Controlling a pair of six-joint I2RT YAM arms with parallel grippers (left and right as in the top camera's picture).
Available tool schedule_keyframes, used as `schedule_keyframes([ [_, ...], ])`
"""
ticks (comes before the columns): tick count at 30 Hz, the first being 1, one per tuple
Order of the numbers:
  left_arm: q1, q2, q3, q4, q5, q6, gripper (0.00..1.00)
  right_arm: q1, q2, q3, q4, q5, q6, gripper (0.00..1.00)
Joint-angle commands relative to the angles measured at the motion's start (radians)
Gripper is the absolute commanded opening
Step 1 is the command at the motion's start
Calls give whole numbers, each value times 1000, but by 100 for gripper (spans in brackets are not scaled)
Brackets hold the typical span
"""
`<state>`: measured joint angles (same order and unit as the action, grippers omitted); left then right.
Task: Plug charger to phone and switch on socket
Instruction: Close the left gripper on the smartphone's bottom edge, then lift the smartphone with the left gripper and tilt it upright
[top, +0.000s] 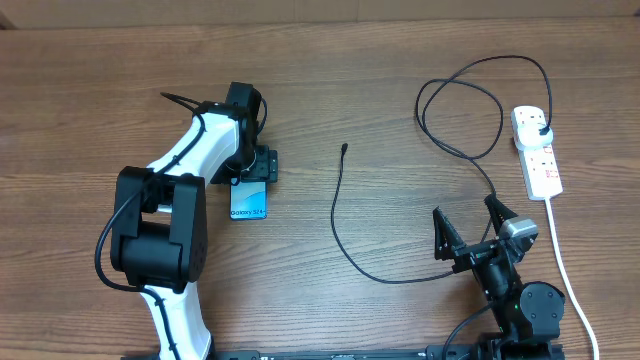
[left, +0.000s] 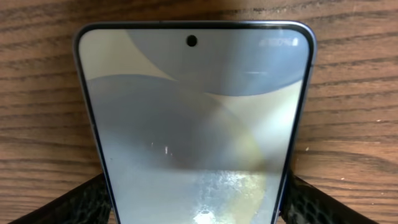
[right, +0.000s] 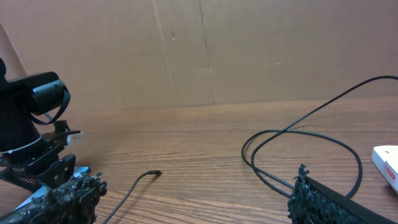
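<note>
Wood-grain tabletop (top: 330, 60); a brown cardboard wall (right: 205, 50) is seen behind it in the right wrist view.

Count:
- one phone (top: 249, 203)
- one charger (top: 334, 205)
- one socket (top: 538, 158) with one white cord (top: 562, 265)
- two arms, each with one pincer
- the red-marked switches are too small to be counted with certainty

Positions: The phone lies flat, screen up and lit, left of centre. The charger's black plug (top: 540, 128) appears seated in the far end of the socket, at the right edge. From there the cable is looped across the wood. Its connector tip (top: 344, 148) lies free, well apart from the phone and to the phone's right.

Left pincer (top: 253, 177): it is set astride the phone, with the fingers (left: 68, 205) spread wide and close against both long edges. Whether they already pinch it cannot be told.

Right pincer (top: 468, 226): it is spread fully with nothing between the jaws, and is held high near the cable's nearer bend.

Step in hand (judged): the phone is being steadied or squared up. Nothing has yet been plugged into it, and the switch state cannot be read.

Next move (judged): the connector tip has to be pinched close behind its end, probably by the right pincer. It then has to be lined up with the phone's port while the phone is kept from sliding. The switch is to be pressed after that.
</note>
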<state>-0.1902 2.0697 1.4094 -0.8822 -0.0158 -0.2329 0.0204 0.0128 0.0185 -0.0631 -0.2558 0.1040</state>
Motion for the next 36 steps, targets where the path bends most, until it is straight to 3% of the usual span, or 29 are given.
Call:
schedule_keyframes([
  [1,0,69,-45,23,31,0,82,5,-10,-11,5,0,-1,100],
  [6,0,69,-45,19,31,0,76,5,-10,-11,5,0,-1,100],
  [16,0,68,-11,-26,34,0,76,5,-10,-11,5,0,-1,100],
  [36,0,68,333,-313,77,-18,76,5,-10,-11,5,0,-1,100],
])
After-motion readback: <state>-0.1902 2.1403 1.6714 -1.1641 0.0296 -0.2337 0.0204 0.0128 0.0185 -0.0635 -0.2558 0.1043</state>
